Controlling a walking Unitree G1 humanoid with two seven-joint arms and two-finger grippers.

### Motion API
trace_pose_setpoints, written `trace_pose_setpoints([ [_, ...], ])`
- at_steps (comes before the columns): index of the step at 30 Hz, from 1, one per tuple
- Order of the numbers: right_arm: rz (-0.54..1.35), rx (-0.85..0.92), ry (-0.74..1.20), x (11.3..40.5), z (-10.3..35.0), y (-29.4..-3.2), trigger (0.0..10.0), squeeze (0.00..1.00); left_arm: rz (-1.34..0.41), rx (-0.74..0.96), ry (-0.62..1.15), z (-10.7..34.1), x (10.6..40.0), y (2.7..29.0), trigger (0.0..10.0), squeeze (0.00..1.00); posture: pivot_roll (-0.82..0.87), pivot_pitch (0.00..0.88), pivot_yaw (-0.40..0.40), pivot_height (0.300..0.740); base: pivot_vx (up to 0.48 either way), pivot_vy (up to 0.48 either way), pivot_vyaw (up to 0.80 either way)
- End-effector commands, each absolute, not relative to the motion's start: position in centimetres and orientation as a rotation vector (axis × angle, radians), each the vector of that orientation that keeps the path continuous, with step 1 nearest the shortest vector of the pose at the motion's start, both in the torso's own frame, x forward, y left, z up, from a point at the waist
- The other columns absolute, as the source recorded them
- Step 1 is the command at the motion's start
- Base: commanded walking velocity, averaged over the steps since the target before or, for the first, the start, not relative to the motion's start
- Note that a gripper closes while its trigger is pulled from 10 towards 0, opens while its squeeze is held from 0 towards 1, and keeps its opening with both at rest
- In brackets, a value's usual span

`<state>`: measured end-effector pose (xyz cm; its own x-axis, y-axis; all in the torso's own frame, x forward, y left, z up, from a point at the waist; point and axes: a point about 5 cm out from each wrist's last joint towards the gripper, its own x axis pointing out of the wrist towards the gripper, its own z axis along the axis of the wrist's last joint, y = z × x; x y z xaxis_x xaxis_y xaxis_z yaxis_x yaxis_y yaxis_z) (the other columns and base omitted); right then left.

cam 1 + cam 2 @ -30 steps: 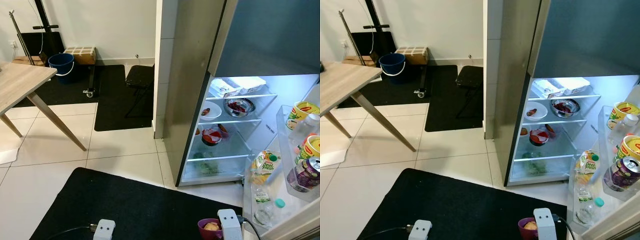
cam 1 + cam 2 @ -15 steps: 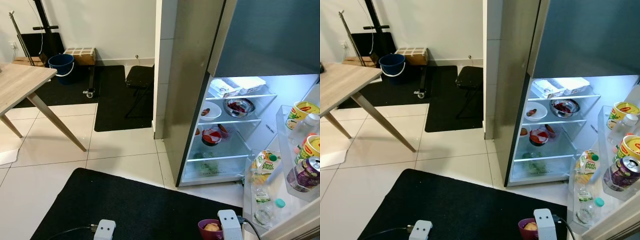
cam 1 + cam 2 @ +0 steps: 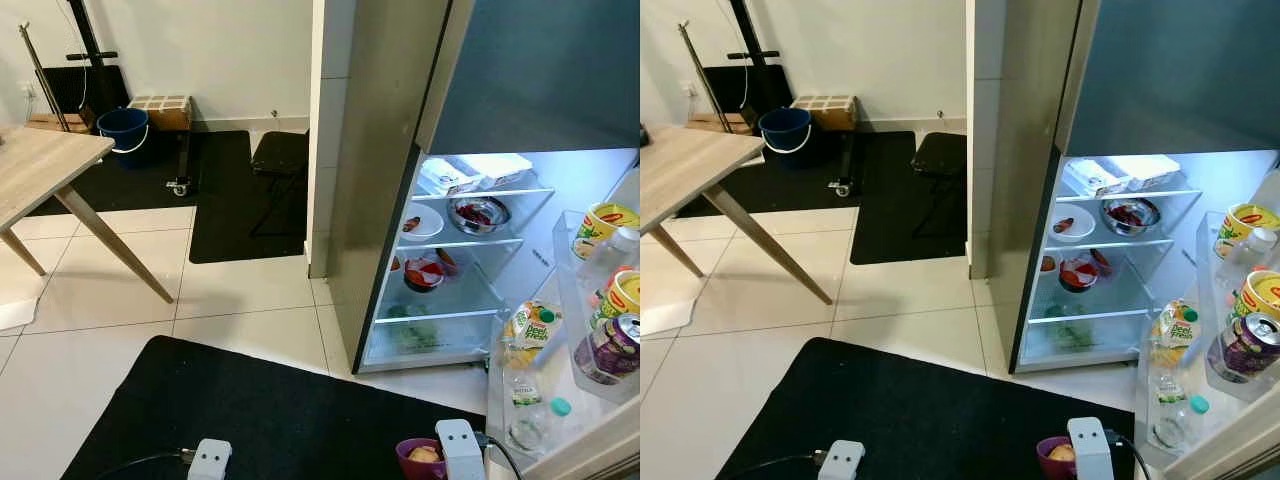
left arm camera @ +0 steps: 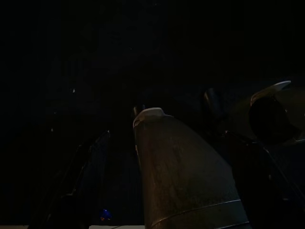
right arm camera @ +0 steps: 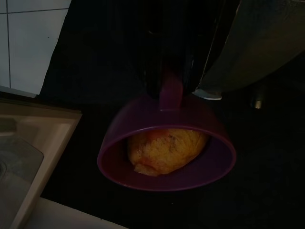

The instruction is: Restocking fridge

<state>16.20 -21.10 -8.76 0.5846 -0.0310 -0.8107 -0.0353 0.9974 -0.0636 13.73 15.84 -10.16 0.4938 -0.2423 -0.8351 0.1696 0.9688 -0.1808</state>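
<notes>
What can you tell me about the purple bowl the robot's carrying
The purple bowl looks like smooth plastic, round and deep, with a flat tab handle at its rim. The right gripper has its jaws shut on that tab, holding the bowl low over the black mat. Inside lies one yellow-orange piece of food with a rough surface, resting against the wall.

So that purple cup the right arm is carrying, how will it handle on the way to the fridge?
The purple cup looks rigid. The right end effector pinches just its handle, so it may swing. Its orange food sits loose and could tumble out.
</notes>
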Motion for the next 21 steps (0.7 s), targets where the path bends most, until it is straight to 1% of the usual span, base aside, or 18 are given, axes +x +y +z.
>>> trace_pose_setpoints([
  [1, -0.001, -0.073, 0.941, 16.36, -8.69, -21.07, 10.0, 0.00, -0.273, -0.074, 1.045, -10.33, 13.34, 15.36, 10.0, 0.00, 0.01, 0.000, -0.018, 0.739, 0.000, 0.000, 0.00],
  [21, -0.011, -0.070, 0.942, 16.11, -8.75, -21.23, 10.0, 0.00, -0.286, -0.073, 1.048, -10.35, 13.33, 15.12, 10.0, 0.00, 0.01, 0.000, -0.015, 0.739, 0.000, 0.000, 0.00],
])
